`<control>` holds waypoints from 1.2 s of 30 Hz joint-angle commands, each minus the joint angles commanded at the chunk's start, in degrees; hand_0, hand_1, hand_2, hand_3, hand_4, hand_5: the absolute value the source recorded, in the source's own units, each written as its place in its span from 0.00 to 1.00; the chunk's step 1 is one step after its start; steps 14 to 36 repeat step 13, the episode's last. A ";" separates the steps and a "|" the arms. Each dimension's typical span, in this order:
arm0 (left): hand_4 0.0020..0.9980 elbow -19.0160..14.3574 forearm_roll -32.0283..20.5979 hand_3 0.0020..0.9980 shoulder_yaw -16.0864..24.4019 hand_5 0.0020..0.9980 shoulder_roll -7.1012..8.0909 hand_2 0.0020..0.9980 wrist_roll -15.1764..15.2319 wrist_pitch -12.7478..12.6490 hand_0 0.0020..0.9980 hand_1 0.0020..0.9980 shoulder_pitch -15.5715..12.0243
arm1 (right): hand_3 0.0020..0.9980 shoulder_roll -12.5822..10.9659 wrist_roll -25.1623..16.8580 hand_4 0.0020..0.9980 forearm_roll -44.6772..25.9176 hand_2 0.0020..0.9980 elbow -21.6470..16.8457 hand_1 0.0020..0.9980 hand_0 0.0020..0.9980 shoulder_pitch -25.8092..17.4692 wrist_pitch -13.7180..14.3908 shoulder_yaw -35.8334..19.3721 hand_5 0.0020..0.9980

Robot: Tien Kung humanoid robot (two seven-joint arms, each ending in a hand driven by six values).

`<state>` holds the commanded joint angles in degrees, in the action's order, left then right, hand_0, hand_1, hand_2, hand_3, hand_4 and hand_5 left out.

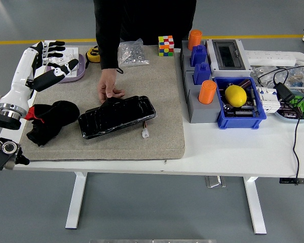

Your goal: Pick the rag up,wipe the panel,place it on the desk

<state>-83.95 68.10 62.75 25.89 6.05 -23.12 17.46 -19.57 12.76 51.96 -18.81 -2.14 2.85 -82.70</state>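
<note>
Rag, a crumpled black cloth with a red tag, lay on the beige felt mat near the bench's left edge, touching the glossy black rectangular panel. Your left hand hung above the mat's far left corner, fingers spread, holding nothing. A person's hand rested on the panel's far edge. You could read this either way: rag awaiting pickup, or set down after wiping.

One high head view looks down over the table.
</note>
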 joint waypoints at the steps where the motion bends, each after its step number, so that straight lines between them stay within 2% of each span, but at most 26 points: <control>1: 0.88 0.13 -2.23 0.62 -0.06 0.44 -0.07 0.68 0.71 0.10 0.46 0.66 -0.08 | 0.62 0.00 -0.01 1.00 -0.04 0.64 -0.01 0.46 0.70 0.00 0.01 0.01 0.70; 4: 0.88 0.81 -9.68 0.62 0.22 0.44 -0.67 0.68 3.64 1.41 0.46 0.66 -0.66 | 0.62 0.03 0.02 1.00 -0.01 0.64 -0.04 0.46 0.70 -0.09 0.01 -0.11 0.70; 5: 0.88 0.82 -11.86 0.60 0.30 0.44 -0.80 0.63 4.15 1.66 0.46 0.64 -0.80 | 0.62 0.04 0.04 1.00 0.01 0.64 -0.04 0.46 0.70 -0.13 0.00 -0.14 0.70; 8: 0.88 0.81 -18.73 0.60 0.40 0.44 -1.21 0.63 6.46 2.39 0.46 0.64 -1.30 | 0.62 0.09 0.07 1.00 0.01 0.64 0.00 0.46 0.70 -0.25 -0.05 -0.15 0.70; 13: 0.87 0.87 -26.73 0.59 0.35 0.43 -1.72 0.62 8.18 3.34 0.46 0.64 -2.12 | 0.62 0.13 0.01 1.00 -0.19 0.64 -0.03 0.46 0.70 -0.10 0.05 0.21 0.70; 36: 0.87 0.87 -26.73 0.59 0.35 0.43 -1.72 0.62 8.18 3.34 0.46 0.64 -2.12 | 0.62 0.13 0.01 1.00 -0.19 0.64 -0.03 0.46 0.70 -0.10 0.05 0.21 0.70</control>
